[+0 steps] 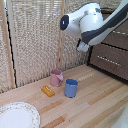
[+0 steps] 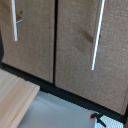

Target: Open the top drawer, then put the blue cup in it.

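Blue cup (image 1: 70, 88) upright, long axis vertical

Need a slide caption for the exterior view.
Panda arm raised near closed dresser; blue cup and pink mug wait on table.

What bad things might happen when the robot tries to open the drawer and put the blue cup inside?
1. The dresser has two matching drawer fronts, each with a silver bar handle, so the arm might pull the second drawer instead of the top drawer.
2. The pink mug stands close beside the blue cup, so reaching for the cup might bump it.
3. The orange block lies near the cup too and might get nudged.
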